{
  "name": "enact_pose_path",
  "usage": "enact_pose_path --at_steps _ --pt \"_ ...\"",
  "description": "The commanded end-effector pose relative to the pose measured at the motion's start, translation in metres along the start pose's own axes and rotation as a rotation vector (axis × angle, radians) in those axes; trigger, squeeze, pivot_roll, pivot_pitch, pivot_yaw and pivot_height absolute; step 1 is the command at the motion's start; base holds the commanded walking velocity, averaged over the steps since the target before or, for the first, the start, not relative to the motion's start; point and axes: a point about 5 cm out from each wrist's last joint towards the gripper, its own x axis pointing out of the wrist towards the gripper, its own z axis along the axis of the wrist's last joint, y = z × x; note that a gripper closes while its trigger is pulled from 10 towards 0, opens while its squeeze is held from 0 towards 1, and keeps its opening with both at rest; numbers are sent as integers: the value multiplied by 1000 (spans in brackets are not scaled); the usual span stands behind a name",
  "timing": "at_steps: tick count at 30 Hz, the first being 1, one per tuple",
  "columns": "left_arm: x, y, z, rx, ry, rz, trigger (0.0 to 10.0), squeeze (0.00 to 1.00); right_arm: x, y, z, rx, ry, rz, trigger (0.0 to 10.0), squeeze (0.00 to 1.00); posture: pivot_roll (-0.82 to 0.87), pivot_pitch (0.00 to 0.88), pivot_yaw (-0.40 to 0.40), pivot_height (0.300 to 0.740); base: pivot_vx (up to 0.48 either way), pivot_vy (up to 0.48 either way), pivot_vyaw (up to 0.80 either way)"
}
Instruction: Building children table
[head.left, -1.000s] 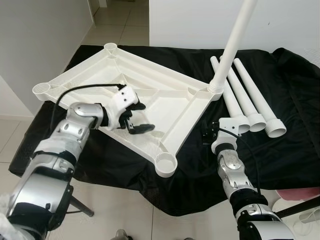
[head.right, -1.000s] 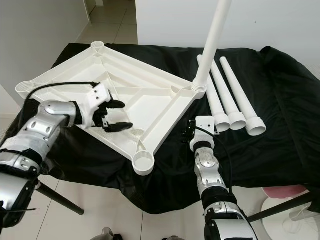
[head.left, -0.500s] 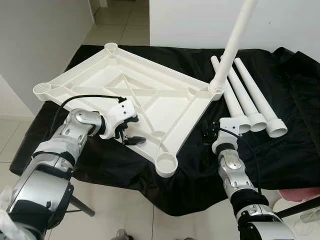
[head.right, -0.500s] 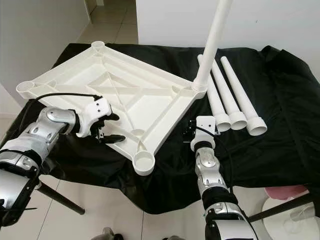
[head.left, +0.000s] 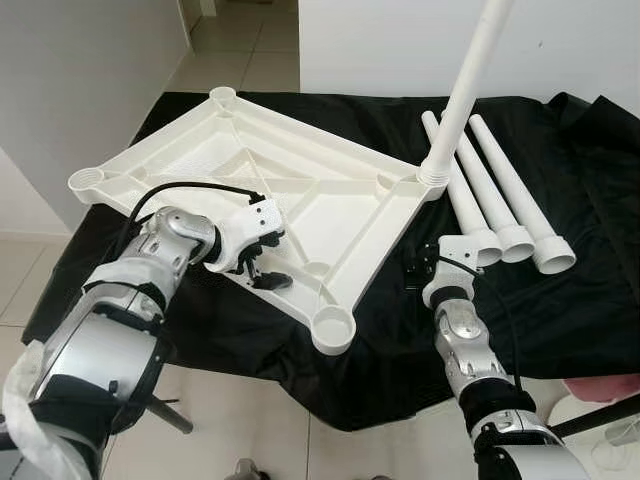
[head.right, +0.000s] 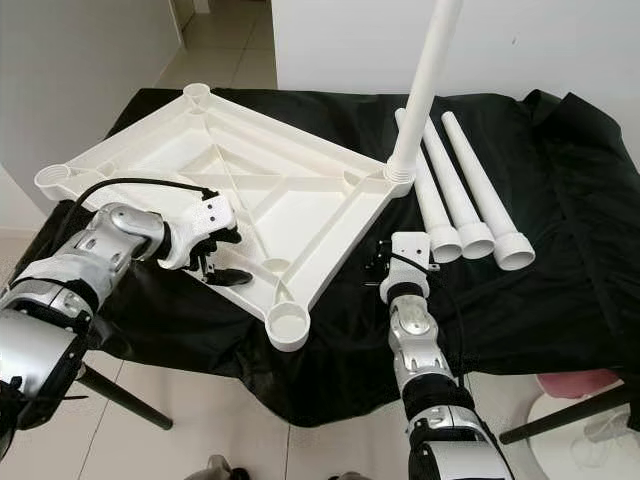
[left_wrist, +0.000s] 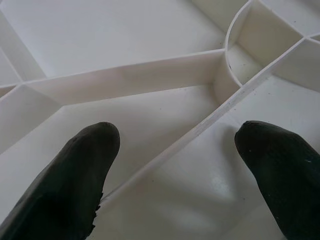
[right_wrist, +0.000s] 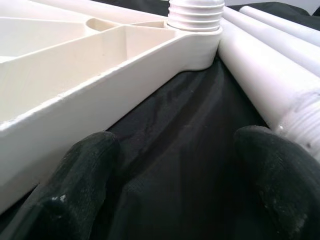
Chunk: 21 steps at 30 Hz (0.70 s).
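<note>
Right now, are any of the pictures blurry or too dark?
Left eye view: sharp and bright, table top and legs clear. Left wrist view: the black fingers look soft up close, ribs sharper. Right wrist view: fingers blurry, black cloth dim.

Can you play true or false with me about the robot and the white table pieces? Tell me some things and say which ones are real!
1. One leg already stands up in a corner of the upside-down tabletop. True.
2. Five loose legs lie on the black cloth. False: three loose legs lie there, side by side.
3. The left claw is open over the ribs inside the tabletop. True.
4. The right claw is squeezing one of the loose legs. False: it is open and holds nothing, with black cloth between its fingers.
5. The tabletop is red. False: it is white.
</note>
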Motion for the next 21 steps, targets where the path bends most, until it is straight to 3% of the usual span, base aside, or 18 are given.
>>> enact_pose_path --at_steps 1,2,3,4,5,21 --pt "3 1 -16 -29 64 125 9373 0 -3 0 -4 -3 21 2 10000 0 6 91 40 740 0 0 0" --pt "3 1 -16 -29 64 125 9373 0 -3 0 -4 -3 21 2 10000 0 6 91 40 740 0 0 0" --pt "3 0 -18 -28 68 113 3490 0 -3 -1 -4 -4 21 1 10000 0 7 92 40 740 0 0 0" --pt "3 0 -18 -28 68 113 3490 0 -3 -1 -4 -4 21 1 10000 0 7 92 40 740 0 0 0" --pt "3 -2 -20 -29 73 105 0 0 -4 -1 -5 -5 23 0 10000 0 7 92 39 740 0 0 0" --pt "9 -8 -28 -13 97 89 0 0 -2 1 -4 -7 31 8 10000 0 2 97 28 740 0 0 0"
